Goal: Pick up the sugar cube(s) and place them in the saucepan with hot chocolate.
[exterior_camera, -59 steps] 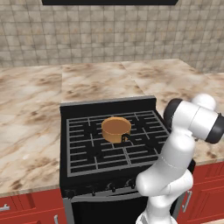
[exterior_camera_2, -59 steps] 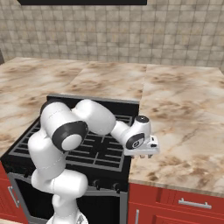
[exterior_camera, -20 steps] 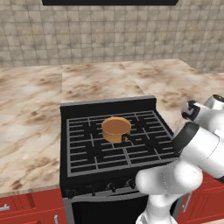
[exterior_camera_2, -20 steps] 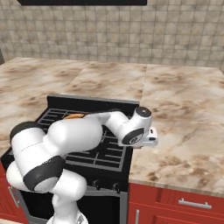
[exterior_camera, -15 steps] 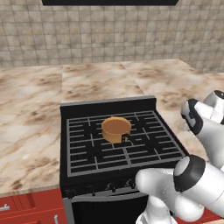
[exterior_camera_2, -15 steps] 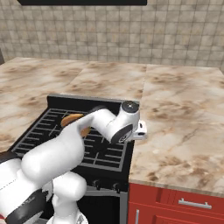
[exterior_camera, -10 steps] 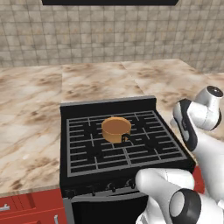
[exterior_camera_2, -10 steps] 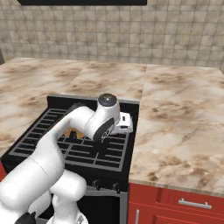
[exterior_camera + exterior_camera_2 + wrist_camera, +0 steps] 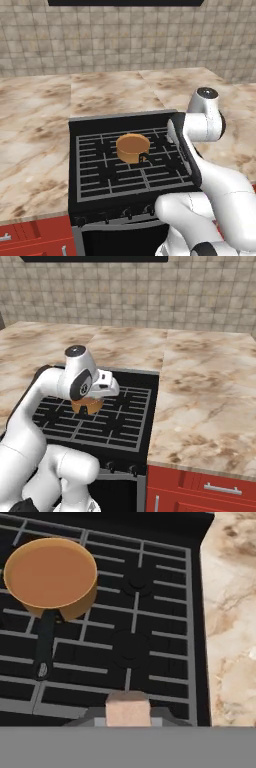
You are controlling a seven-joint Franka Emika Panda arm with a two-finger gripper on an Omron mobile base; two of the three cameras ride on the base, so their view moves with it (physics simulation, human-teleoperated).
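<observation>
Over the stove grate (image 9: 150, 607), pincer (image 9: 128, 708) is gripping a pale sugar cube (image 9: 128, 706); saucepan (image 9: 50, 574) is sitting mid-stove. Advice: centre over the brown surface, lower, then release.

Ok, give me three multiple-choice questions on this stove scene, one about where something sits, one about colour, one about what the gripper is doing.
1. Where does the small round orange-tan saucepan sit?
A. On the black stove grate
B. On the marble counter
C. On the tiled wall

2. What colour is the flat surface inside the saucepan?
A. White
B. Brown
C. Green

3. What is between the fingers of the gripper?
A. The saucepan's dark handle
B. Nothing
C. A pale tan sugar cube

Answers: 1 A, both base views show it standing on the grate bars. 2 B, the hand view shows a flat brown top inside the orange-tan rim. 3 C, the hand view shows a pale block sitting between the dark finger tips.
</observation>
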